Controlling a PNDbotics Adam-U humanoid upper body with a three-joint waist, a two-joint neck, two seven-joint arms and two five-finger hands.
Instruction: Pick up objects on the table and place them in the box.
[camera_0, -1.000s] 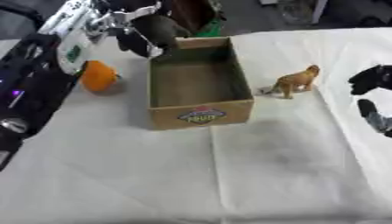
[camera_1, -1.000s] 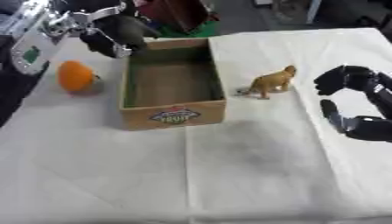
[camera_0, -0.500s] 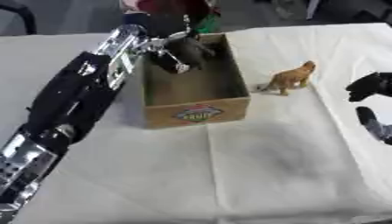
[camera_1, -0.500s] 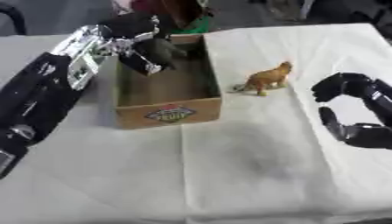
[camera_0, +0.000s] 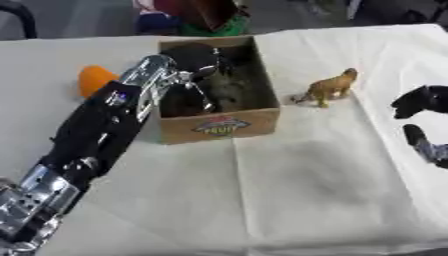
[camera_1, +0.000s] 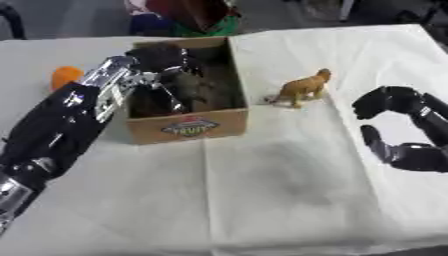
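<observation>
Brown cardboard, open at the top and printed with a fruit label on its front, forms the box (camera_0: 220, 125) into which the left hand (camera_0: 194, 56) is reached, its dark fingers curled (whether anything is held among them cannot be told). A tan toy lion (camera_1: 301, 88) is left standing on the white cloth-covered table (camera_0: 297, 195) just right of the box, an orange rounded object (camera_0: 93, 80) is seen left of it behind the arm, and the right hand (camera_1: 404, 129) is held above the table at the right edge, fingers and thumb spread apart.

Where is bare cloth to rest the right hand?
Widest bare patch: the white cloth in front of the box, left of the right hand. A smaller gap lies between box and toy lion. Crowded: inside the box, filled by the left hand.
</observation>
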